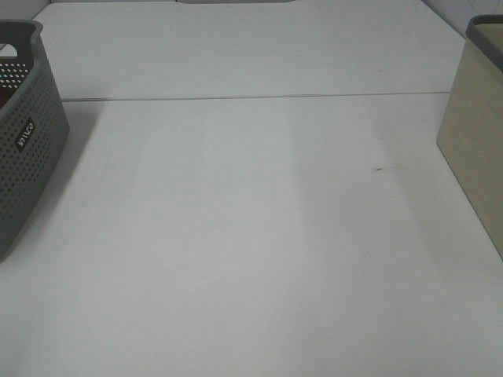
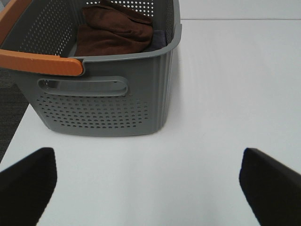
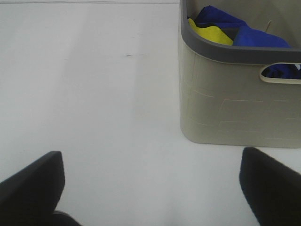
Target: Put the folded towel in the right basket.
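A brown folded towel (image 2: pixel 113 30) lies inside the grey perforated basket (image 2: pixel 101 110), which stands at the table's left edge (image 1: pixel 27 141). The right basket (image 3: pixel 235 108) is beige with a dark rim and stands at the table's right edge (image 1: pixel 475 133). It holds blue cloth (image 3: pixel 254 33) and yellow cloth (image 3: pixel 211 33). My left gripper (image 2: pixel 146 188) is open and empty, well above the table a short way in front of the grey basket. My right gripper (image 3: pixel 150 188) is open and empty, in front of the beige basket. Neither gripper shows in the exterior high view.
The grey basket has an orange handle (image 2: pixel 40 63) lying across its near rim. The white table (image 1: pixel 251 236) spans between the two baskets, with a seam line (image 1: pixel 251 97) across its far part and a small dark mark (image 1: pixel 380 167).
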Available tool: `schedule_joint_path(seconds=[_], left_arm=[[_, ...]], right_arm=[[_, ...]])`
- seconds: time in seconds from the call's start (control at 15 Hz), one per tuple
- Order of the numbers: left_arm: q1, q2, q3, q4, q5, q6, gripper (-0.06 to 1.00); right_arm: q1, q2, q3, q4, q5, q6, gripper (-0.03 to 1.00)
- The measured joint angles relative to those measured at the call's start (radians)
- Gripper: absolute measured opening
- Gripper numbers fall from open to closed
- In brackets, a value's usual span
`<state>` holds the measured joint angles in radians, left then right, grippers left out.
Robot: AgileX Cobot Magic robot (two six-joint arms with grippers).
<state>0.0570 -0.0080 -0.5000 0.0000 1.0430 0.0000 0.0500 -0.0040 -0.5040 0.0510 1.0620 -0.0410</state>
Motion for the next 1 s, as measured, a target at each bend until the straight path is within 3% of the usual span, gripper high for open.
schedule_joint_path(seconds=[1.0], left_arm=[[0.0,0.0,0.0,0.0,0.0,0.0,0.98]], right_arm=[[0.0,0.0,0.0,0.0,0.0,0.0,0.96]])
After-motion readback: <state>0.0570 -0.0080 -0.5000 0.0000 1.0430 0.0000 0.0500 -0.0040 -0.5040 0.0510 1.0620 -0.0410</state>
